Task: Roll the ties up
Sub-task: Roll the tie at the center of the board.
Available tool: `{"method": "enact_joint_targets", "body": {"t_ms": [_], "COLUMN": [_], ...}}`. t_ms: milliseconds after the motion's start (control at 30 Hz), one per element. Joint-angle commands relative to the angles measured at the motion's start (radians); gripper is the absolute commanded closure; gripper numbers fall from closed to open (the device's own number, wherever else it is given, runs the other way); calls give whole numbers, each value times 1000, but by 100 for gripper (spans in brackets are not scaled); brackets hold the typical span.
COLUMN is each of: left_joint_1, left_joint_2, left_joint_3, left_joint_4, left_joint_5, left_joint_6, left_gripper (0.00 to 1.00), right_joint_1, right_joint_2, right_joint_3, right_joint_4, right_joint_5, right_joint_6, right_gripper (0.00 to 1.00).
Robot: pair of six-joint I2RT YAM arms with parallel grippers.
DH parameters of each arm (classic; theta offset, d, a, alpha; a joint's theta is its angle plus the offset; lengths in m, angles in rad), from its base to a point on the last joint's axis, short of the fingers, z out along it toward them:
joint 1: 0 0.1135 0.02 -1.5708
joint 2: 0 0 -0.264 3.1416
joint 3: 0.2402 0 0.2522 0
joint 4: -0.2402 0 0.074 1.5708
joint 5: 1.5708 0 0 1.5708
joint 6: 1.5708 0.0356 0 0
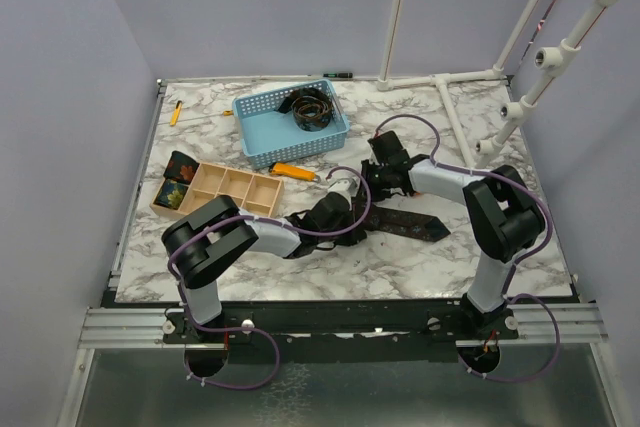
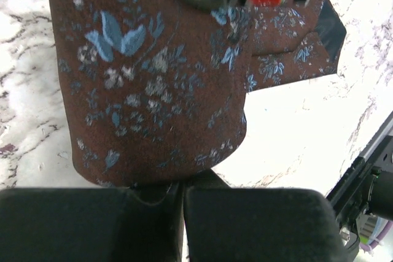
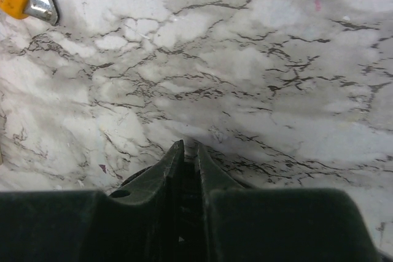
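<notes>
Now the left pincer (image 2: 183,188) grips the tie (image 2: 153,90), its length running toward three o'clock across the bench (image 1: 450,127), while the right pincer (image 3: 184,150) sits closed nearby.

Your two arms share one build: the left arm (image 1: 215,242) and the right arm (image 1: 505,212) each join bulky black joint housings with pale grey links, and a purple cable (image 1: 366,199) loops along each. Your left claw (image 2: 183,191) shows broad, matte black fingers (image 2: 92,222). Your right claw (image 3: 189,146) has dark ones narrowing to thin tips.
</notes>
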Motion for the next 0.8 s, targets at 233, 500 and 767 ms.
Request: {"method": "enact_joint_targets", "body": {"t_ms": [233, 500, 767], "left_joint_1": [-4, -10, -9], "left_joint_2": [-125, -467, -788], "left_joint_3": [-165, -242, -282], "left_joint_4": [-79, -299, -488], "left_joint_5": [127, 9, -222], "left_joint_6": [41, 21, -7], "left_gripper": [89, 93, 94], "right_joint_1": [-71, -74, -63], "right_joint_2": [-109, -31, 39], "right_joint_3": [146, 180, 120], "right_joint_4": [-143, -142, -79], "right_joint_5": [153, 32, -81], "right_joint_6": [39, -11, -17], "right_gripper": [69, 69, 70]}}
